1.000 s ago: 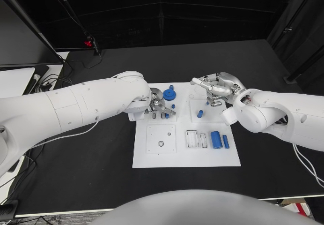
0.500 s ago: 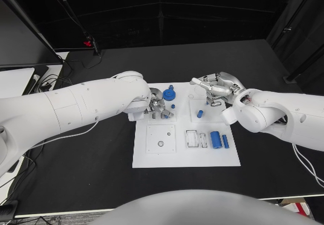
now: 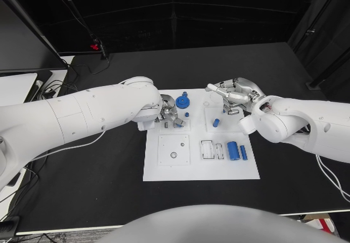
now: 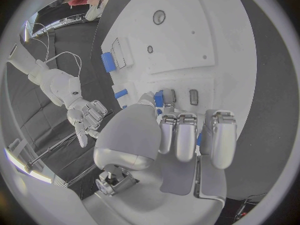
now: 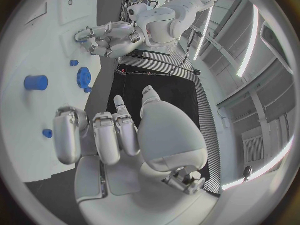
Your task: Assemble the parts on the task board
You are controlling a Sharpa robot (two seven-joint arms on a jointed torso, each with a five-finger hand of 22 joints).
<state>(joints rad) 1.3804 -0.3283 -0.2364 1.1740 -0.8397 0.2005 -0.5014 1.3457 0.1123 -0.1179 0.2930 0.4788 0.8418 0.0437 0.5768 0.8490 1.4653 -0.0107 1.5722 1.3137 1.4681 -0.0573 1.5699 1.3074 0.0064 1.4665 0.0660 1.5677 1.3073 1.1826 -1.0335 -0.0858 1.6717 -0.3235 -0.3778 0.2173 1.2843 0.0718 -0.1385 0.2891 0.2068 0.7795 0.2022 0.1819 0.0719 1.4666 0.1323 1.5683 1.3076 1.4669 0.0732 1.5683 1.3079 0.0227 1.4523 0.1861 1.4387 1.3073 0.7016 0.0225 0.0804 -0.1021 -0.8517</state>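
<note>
Parts [image 3: 233,151] apart from robot hands

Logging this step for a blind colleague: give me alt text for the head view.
Two white arms meet over a white task board on a black table, left hand and right hand above its far end. Blue parts include a gear and cylinder.

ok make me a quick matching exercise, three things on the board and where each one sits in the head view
Things:
1. blue gear
2. large blue cylinder
3. left hand

Places:
A. near the board's right edge, beside a slimmer blue piece
B. over the board's left far part
C. at the board's far edge, between the two hands

Pairs: 1-C, 2-A, 3-B
</note>
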